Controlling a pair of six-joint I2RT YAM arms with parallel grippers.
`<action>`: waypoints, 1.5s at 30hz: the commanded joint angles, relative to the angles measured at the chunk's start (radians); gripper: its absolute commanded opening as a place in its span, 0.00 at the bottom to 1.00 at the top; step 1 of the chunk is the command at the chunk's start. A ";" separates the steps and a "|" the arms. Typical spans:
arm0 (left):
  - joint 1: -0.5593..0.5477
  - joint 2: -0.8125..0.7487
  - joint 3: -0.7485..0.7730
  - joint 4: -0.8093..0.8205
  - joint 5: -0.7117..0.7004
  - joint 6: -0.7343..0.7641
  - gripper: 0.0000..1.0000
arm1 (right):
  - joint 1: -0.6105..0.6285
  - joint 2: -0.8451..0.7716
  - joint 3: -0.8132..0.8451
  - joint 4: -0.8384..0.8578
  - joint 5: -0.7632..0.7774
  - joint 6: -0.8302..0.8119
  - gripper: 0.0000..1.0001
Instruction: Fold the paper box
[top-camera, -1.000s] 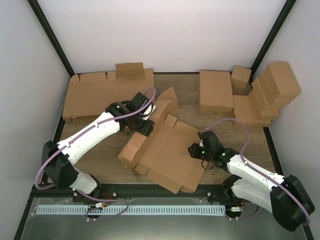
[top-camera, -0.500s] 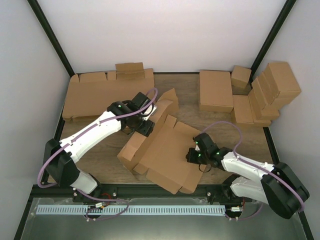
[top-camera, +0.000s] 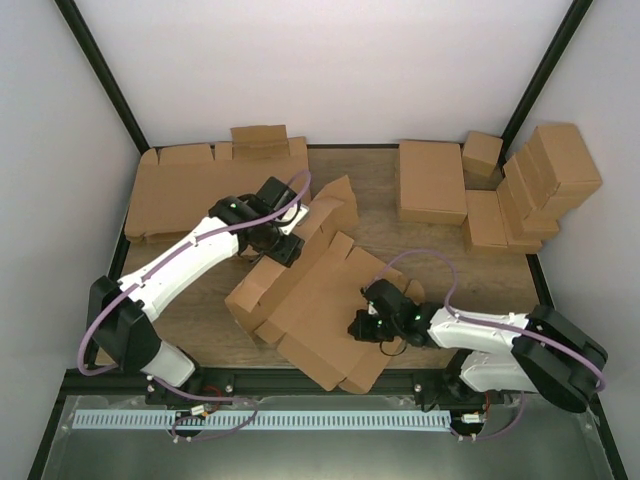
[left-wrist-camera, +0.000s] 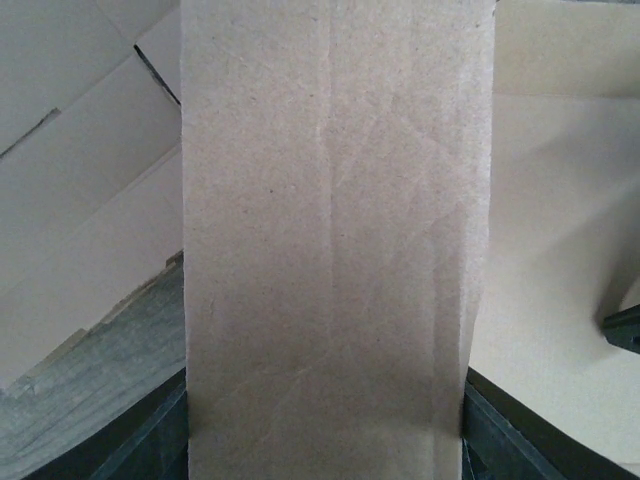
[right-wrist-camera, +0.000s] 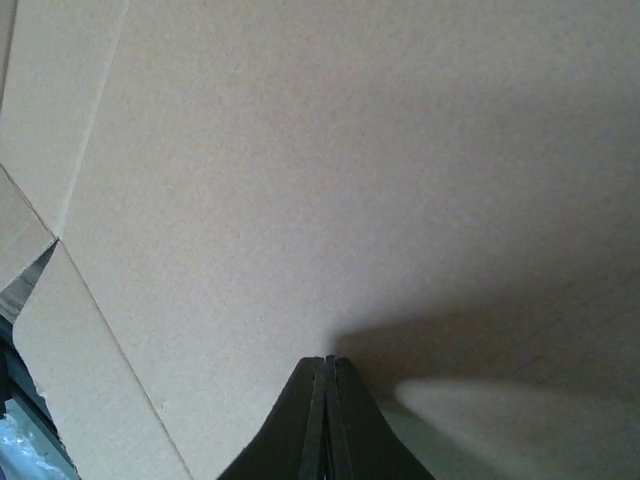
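Observation:
The paper box (top-camera: 320, 300) lies half-formed in the middle of the table, a brown cardboard sheet with its flaps partly raised. At the box's far left corner my left gripper (top-camera: 285, 245) is part open across a raised flap. In the left wrist view that flap (left-wrist-camera: 330, 230) fills the gap between the dark fingers (left-wrist-camera: 150, 440). My right gripper (top-camera: 358, 328) is shut and empty, its tips down on the box's flat inner panel near the right side. The right wrist view shows its closed tips (right-wrist-camera: 327, 362) against the bare panel (right-wrist-camera: 350, 150).
A pile of flat cardboard blanks (top-camera: 200, 190) lies at the back left. Finished brown boxes (top-camera: 540, 180) are stacked at the back right, with a flat closed one (top-camera: 432, 180) beside them. Bare wooden table (top-camera: 190, 300) shows on the near left.
My right gripper has closed and moved left, farther onto the box's panel. The box has shifted a little left and toward the near edge. The left gripper keeps its hold.

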 joint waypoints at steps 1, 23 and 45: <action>0.011 0.019 0.058 0.033 0.030 0.058 0.62 | 0.018 0.012 0.081 -0.054 0.056 -0.047 0.01; -0.024 -0.003 0.033 0.030 0.036 0.067 0.61 | -0.495 0.290 0.398 -0.048 -0.018 -0.375 0.04; -0.064 0.023 0.032 0.023 -0.001 0.064 0.61 | -0.611 0.350 0.242 0.103 -0.209 -0.309 0.01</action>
